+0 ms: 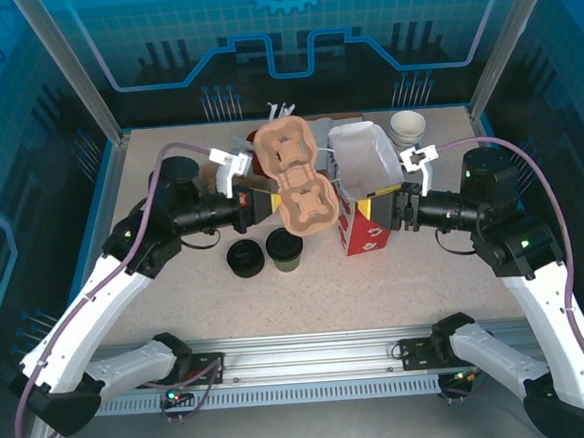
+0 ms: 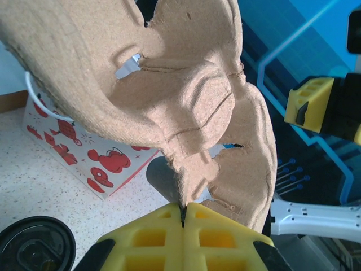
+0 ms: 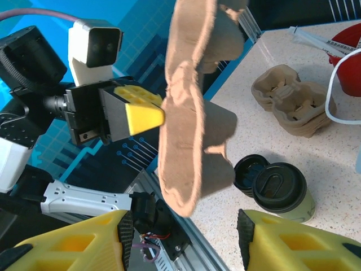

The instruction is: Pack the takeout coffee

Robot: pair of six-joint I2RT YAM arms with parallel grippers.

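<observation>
**Overhead view with the two wrist views.** The left gripper is fully closed. Its yellow fingers pinch the edge of a moulded-pulp cup carrier. The carrier is held clear of the table and tilted, with part of it overlapping the left rim of the red-and-white paper bag as seen from above.

The bag stands upright with its mouth open, showing a white interior and a white cord handle at the rim. The right gripper is above the front of the bag, and contact with the bag cannot be determined. In the right wrist view its jaws stand partly apart with nothing between them, and the carrier hangs just ahead of them.

The takeout coffee is a short olive-brown cup with a black lid. It stands upright on the speckled table, near the bag's lower left and below the raised carrier, apart from both grippers. A low black ring-shaped piece lies just beside the cup, on its left.

A stack of lidless paper cups stands at the far edge behind the bag. More pulp carriers lie stacked on the table beyond the coffee.
</observation>
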